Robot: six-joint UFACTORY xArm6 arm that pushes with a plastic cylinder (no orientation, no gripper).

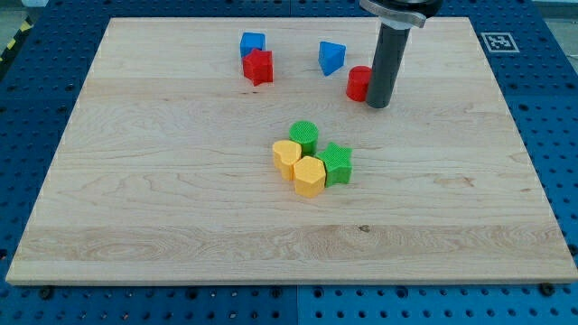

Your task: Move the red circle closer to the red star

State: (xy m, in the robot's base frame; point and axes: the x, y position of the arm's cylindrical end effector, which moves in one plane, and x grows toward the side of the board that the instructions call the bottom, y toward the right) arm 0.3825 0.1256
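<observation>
1. The red circle [358,83] is judged light, rigid and easily slid; it lies near the bench [135,217] top edge
2. No jaws are carried by the tool; my tip [378,105] is pressed against the circle's right side
3. Open bench lies leftward to the red star [258,67], below the blue block [331,58]

No readable text; only a fiducial marker [496,41] on the blue table [542,99].
</observation>
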